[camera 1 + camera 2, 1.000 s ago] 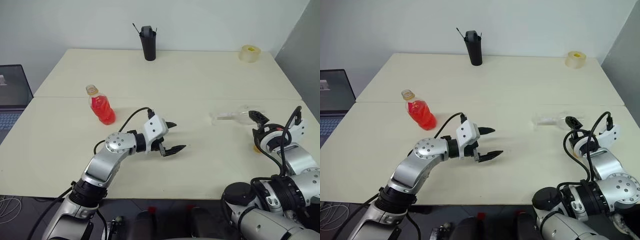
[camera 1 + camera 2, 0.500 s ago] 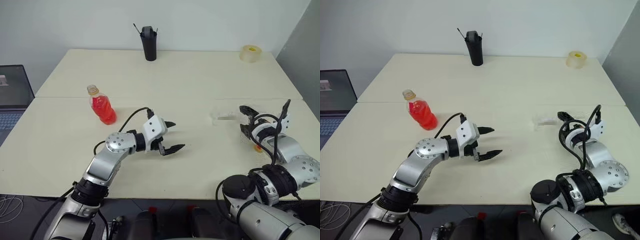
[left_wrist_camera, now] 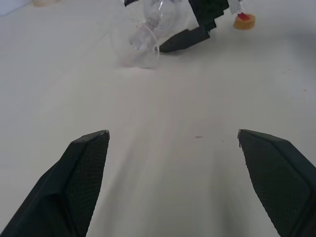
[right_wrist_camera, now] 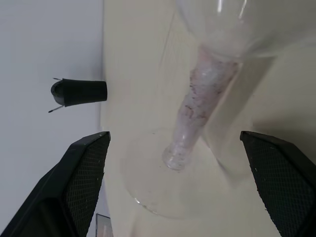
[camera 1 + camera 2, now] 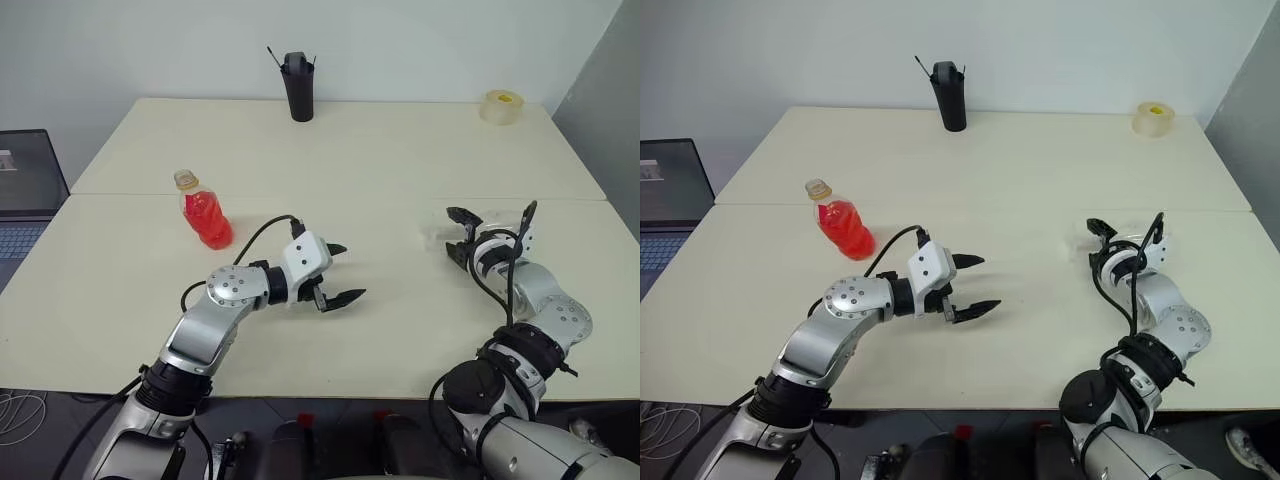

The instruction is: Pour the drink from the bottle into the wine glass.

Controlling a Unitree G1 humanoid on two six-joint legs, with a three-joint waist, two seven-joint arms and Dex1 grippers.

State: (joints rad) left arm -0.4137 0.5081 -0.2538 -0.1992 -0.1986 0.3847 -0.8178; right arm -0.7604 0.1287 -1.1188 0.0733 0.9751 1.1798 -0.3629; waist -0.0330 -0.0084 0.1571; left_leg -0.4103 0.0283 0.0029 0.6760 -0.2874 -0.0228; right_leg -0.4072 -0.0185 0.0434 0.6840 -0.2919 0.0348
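Glass (image 4: 202,113) lies on its side toward the table's (image 5: 400,160) right edge, so I'm on the step of righting it before any pouring. My right gripper (image 4: 175,140) is spread wide around the stem, touching nothing; next I judge a gentle squeeze there. Left gripper (image 5: 340,272) gapes empty mid-table. Bottle (image 5: 205,212) stands capless near the left edge.

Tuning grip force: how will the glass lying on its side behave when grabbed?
The glass looks thin and clear, so likely fragile. Lying on its round bowl, it may roll if nudged. The smooth stem between the right gripper's open fingers could slip.
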